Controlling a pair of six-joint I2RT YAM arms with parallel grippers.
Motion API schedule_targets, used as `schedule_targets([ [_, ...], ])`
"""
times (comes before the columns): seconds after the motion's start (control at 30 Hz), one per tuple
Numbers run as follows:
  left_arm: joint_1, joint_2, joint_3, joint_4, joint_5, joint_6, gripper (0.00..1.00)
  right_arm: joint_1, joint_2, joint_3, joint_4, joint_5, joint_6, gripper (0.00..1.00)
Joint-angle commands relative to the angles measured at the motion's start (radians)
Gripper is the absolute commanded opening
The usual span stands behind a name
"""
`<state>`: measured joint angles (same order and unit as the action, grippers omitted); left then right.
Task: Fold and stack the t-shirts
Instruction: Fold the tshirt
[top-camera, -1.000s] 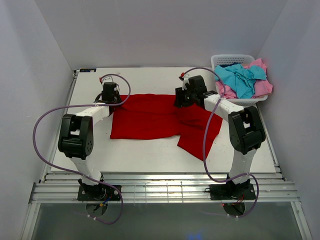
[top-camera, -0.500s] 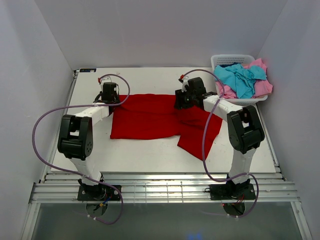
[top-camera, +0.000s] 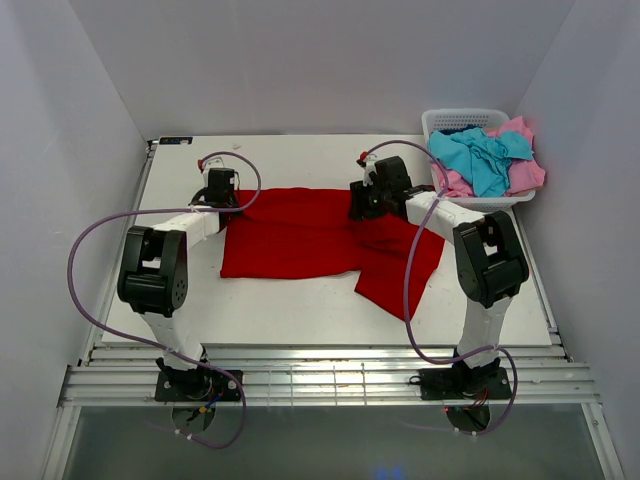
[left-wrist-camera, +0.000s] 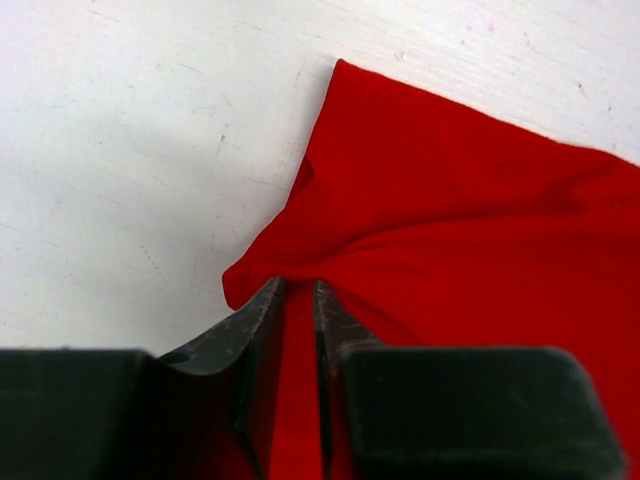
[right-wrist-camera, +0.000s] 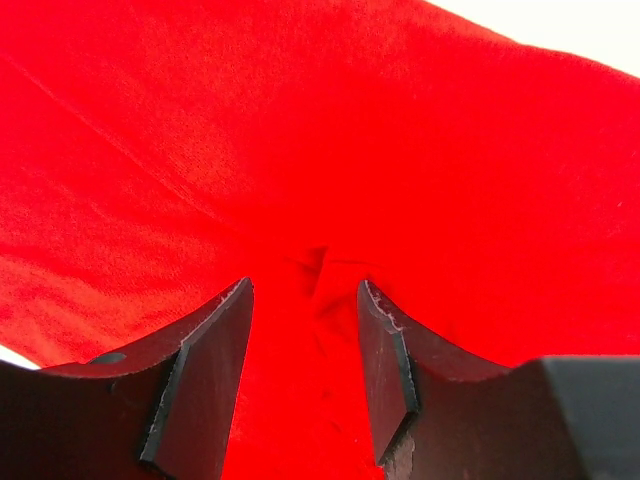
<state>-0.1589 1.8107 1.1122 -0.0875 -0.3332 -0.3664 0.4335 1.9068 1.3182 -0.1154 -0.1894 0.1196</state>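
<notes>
On the left, the left pincer (left-wrist-camera: 298, 288) is gripping only a thin pucker at the corner of the red t-shirt (top-camera: 300, 235), so you are risking that pinch slipping out if you are lifting quickly. The shirt is lying spread on the bench (top-camera: 290, 160) between both pincers. On the right, the right pincer (right-wrist-camera: 305, 287) is standing open astride a small wrinkle near the far edge, holding nothing; lifting now is likely dragging one side and skewing the fold
</notes>
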Motion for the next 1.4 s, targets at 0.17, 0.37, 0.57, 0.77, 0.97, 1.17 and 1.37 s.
schedule_targets([
  [0.17,0.002,0.013,-0.025,0.000,-0.010,-0.014,0.17,0.005,-0.023,-0.034,0.023,-0.001,-0.003,0.52],
  [0.37,-0.001,-0.027,-0.074,0.035,-0.015,-0.029,0.00,0.005,-0.037,-0.053,0.026,0.005,-0.005,0.52],
  [0.57,-0.025,-0.137,-0.167,0.046,-0.043,-0.049,0.00,0.007,-0.041,-0.069,0.036,-0.002,0.006,0.52],
  [0.77,-0.071,-0.264,-0.294,0.058,-0.027,-0.083,0.00,0.011,-0.038,-0.077,0.043,-0.004,0.014,0.52],
  [0.97,-0.085,-0.329,-0.325,0.120,-0.058,-0.094,0.00,0.013,-0.022,-0.054,0.069,-0.001,0.035,0.51],
  [1.17,-0.073,-0.206,-0.131,0.175,-0.070,-0.036,0.00,0.011,-0.014,-0.013,0.080,0.042,0.049,0.45],
  [1.37,-0.045,0.004,0.055,0.189,-0.021,0.003,0.00,0.008,-0.006,0.018,0.080,0.082,0.043,0.29],
])
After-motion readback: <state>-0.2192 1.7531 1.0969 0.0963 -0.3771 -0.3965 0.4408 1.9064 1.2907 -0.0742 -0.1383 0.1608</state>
